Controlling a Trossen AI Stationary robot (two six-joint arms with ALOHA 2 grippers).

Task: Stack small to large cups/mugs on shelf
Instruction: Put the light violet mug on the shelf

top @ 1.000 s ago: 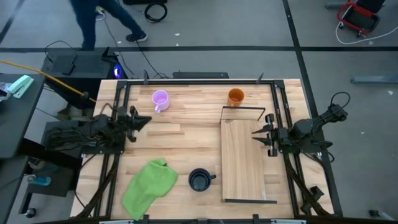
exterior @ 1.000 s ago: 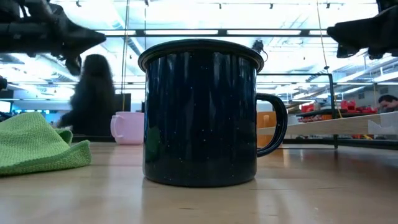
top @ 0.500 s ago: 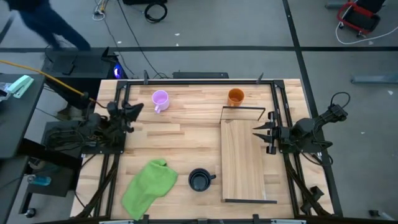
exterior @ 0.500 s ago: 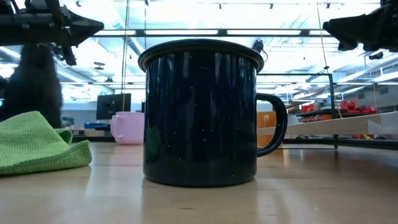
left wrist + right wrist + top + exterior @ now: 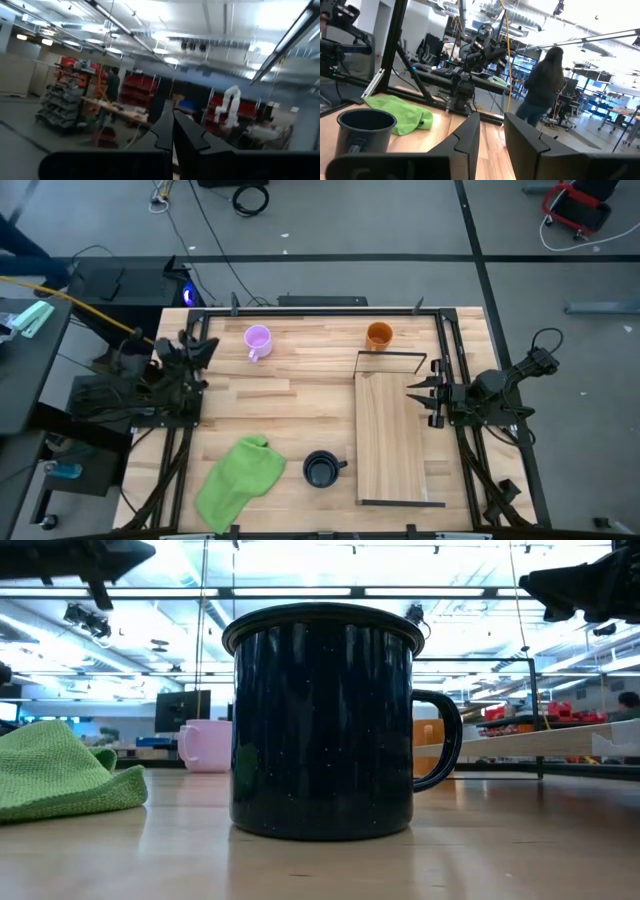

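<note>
The light purple mug [image 5: 257,338] and the orange mug [image 5: 379,335] stand near the table's far edge. The black mug [image 5: 320,469] stands near the near edge and fills the low view [image 5: 320,720]. The shelf [image 5: 390,435], a light-wood board with a black wire frame, lies on the table's right half. My left gripper [image 5: 208,346] is shut, raised at the table's left edge beside the purple mug, and faces the room [image 5: 173,122]. My right gripper [image 5: 410,395] is open and hovers over the shelf's right edge [image 5: 492,127].
A green cloth [image 5: 240,480] lies crumpled at the near left, beside the black mug. Bare planks lie between the mugs and the shelf. Black frame rails run along the table's left and right sides. A person [image 5: 542,85] stands in the room beyond the table.
My left gripper has swung from the table's left-middle toward the far-left corner, rising and turning toward the far edge. It opened in between and has shut again. A person behind the far edge has walked to the left edge of the high view.
</note>
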